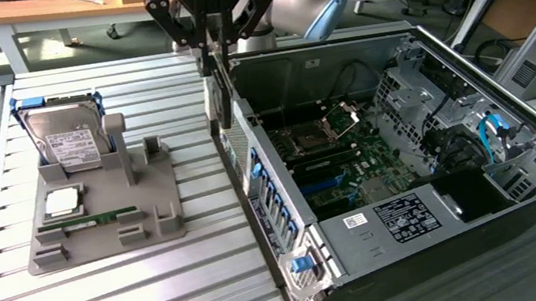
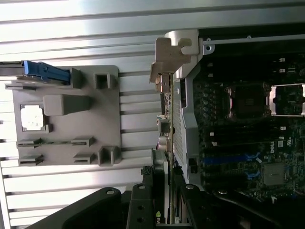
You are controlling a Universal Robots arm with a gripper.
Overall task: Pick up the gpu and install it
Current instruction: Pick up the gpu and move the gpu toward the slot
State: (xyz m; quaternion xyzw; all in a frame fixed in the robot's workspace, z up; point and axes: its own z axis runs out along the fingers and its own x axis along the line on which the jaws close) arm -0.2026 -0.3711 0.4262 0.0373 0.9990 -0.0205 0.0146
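My gripper (image 1: 215, 47) is shut on the gpu (image 1: 224, 102), a thin dark card that hangs edge-on below the fingers. It hovers right over the rear wall of the open computer case (image 1: 288, 218), at the exterior view's left side of the case. In the wrist view the gpu (image 2: 164, 143) runs edge-on away from my gripper (image 2: 164, 183), its silvery bracket (image 2: 170, 52) at the far end. The black fingers (image 2: 143, 195) clamp it from both sides. The motherboard (image 1: 353, 163) with its slots lies open inside the case, beside the card.
A grey parts fixture (image 1: 100, 219) lies on the slatted table at the exterior view's left. It carries a hard drive (image 1: 74, 137), a processor chip (image 1: 62, 201) and a green memory stick (image 1: 100, 217). Cables and drive cages fill the case's far side (image 1: 451, 126).
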